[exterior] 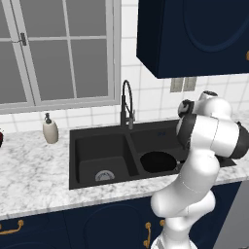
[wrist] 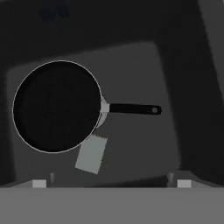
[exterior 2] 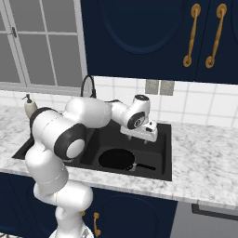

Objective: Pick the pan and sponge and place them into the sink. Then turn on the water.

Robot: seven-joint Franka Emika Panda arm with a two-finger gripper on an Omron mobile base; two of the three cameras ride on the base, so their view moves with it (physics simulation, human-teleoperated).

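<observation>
**Operator:** My gripper hangs over the right basin of the sink with its jaws spread wide and nothing between them. In the hand view the two fingertips sit far apart at the bottom.

**Second:** Where are the task things?

**Operator:** The pan lies flat on the floor of that right basin, handle pointing away from the bowl. The sponge lies in the same basin, just beside the pan's rim, perhaps tucked slightly under it; I cannot tell if they touch.

**Second:** How would they handle?

**Operator:** I judge the pan stiff and fairly heavy, best taken by its thin handle, though it would tip toward the bowl. The sponge looks light and soft, so any squeeze across its short sides would do.

**Second:** So what is left?

**Operator:** Only the water, I think. The faucet stands at the back rim, between the basins, and I see no stream from it.

**Second:** Room to move?

**Operator:** Open air above the sink. The upper cabinet hangs overhead, and the soap dispenser stands well apart on the counter, to the left.
</observation>
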